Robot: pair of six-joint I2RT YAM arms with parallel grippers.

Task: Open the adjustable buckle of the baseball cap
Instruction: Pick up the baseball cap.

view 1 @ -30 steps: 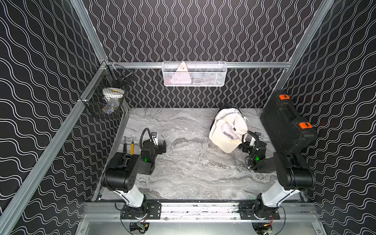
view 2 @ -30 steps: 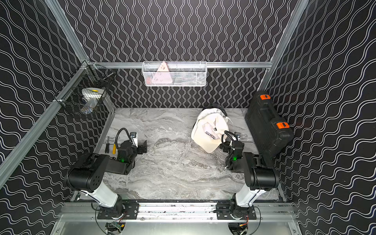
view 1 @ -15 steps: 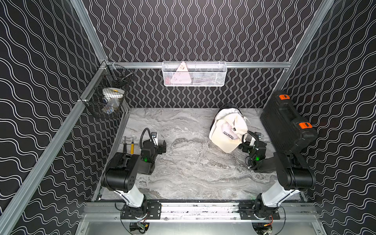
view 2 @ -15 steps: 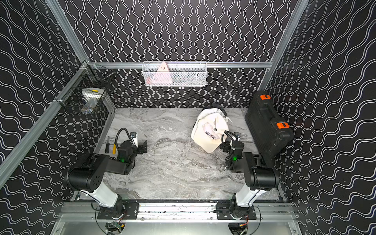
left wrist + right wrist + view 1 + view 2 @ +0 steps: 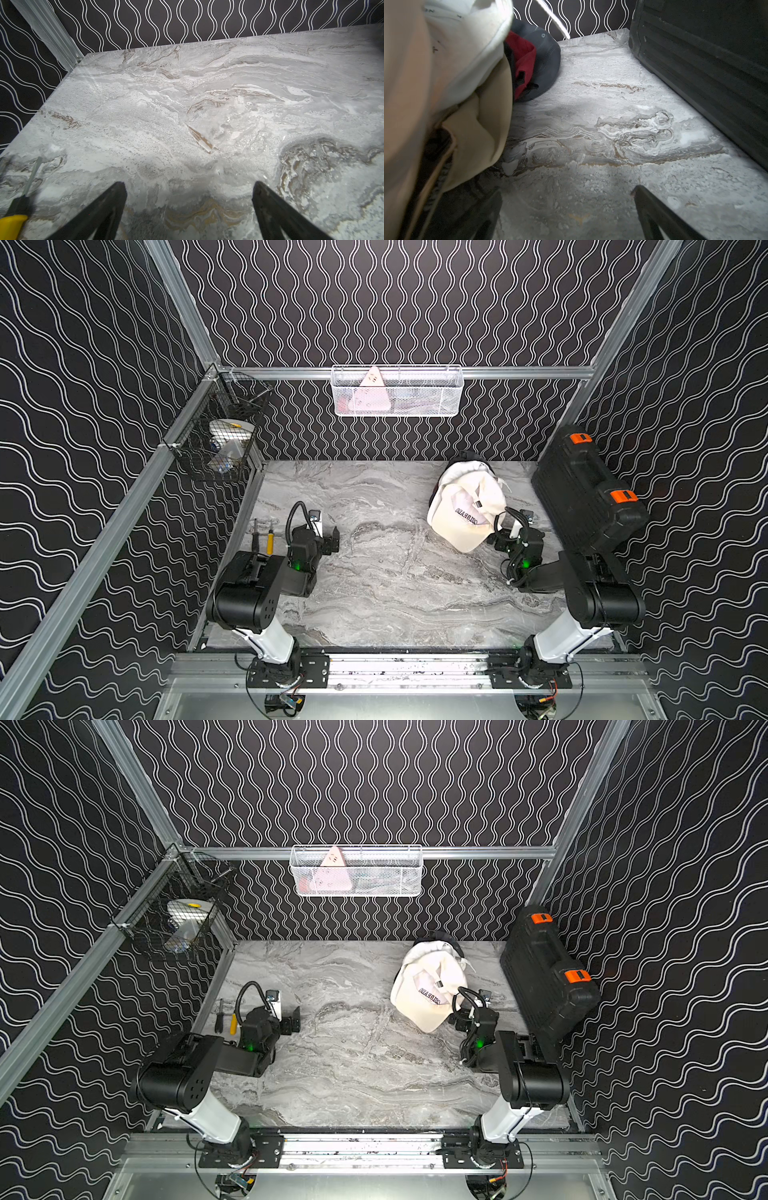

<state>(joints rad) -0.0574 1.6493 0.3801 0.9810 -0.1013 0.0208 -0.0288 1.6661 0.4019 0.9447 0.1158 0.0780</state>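
A cream baseball cap [image 5: 465,510] [image 5: 428,990] with dark lettering lies at the back right of the marble table, on top of other caps. A small dark piece [image 5: 478,504] shows on its fabric; I cannot tell whether it is the buckle. In the right wrist view the cream cap [image 5: 446,62] fills one side, with a dark cap [image 5: 544,58] lined in red behind it. My right gripper [image 5: 496,539] [image 5: 566,191] is open right beside the cream brim, holding nothing. My left gripper [image 5: 332,543] [image 5: 188,185] is open over bare marble, far from the caps.
A black tool case [image 5: 582,493] with orange latches leans on the right wall, close to my right arm. Two screwdrivers [image 5: 264,535] lie by the left wall. A white wire basket [image 5: 397,391] hangs on the back wall, a black one [image 5: 224,439] on the left.
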